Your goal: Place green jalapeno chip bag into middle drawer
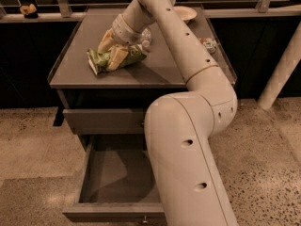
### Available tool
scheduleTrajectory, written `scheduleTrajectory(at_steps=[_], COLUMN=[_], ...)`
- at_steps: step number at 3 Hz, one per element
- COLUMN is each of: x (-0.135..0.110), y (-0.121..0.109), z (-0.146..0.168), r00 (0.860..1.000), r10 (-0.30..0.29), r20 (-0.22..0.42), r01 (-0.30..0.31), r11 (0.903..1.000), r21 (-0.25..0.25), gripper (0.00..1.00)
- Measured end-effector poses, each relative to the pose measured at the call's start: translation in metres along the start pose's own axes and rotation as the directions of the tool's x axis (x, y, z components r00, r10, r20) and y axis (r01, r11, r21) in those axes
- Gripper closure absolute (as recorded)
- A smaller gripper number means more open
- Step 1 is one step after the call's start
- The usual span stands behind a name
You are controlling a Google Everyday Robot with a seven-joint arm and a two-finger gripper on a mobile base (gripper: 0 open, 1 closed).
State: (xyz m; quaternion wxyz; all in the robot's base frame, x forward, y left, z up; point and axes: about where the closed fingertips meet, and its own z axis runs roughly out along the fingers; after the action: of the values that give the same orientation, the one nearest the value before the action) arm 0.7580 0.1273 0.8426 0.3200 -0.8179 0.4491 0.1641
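Note:
The green jalapeno chip bag (123, 59) lies crumpled on the grey cabinet top (75, 65), left of centre. My gripper (112, 50) comes down on it from the upper right. One cream finger (106, 41) sits behind the bag and the other finger (116, 59) lies across its front, pressed into the foil. The middle drawer (96, 175) stands pulled out below, its floor bare, its small knob (145, 219) at the bottom edge. My arm (188, 140) hides the drawer's right part.
A closed drawer front (101, 121) sits just under the cabinet top. On the top stand a clear bottle (146, 37) behind the gripper, a pale bowl (184, 13) at the back and a can (208, 44) at right. A white post (282, 65) rises at right.

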Motion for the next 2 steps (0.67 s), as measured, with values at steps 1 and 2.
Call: scheduleTrajectory(at_steps=[1, 2], x=[-0.0001, -0.0015], y=[-0.0001, -0.0010], z=[-0.0001, -0.0019], r00=[1.000, 1.000], r10=[0.000, 0.000], r20=[0.000, 0.000], r01=[0.000, 0.000], r11=[1.0000, 1.0000], r21=[0.000, 0.000], gripper=[1.00, 1.00])
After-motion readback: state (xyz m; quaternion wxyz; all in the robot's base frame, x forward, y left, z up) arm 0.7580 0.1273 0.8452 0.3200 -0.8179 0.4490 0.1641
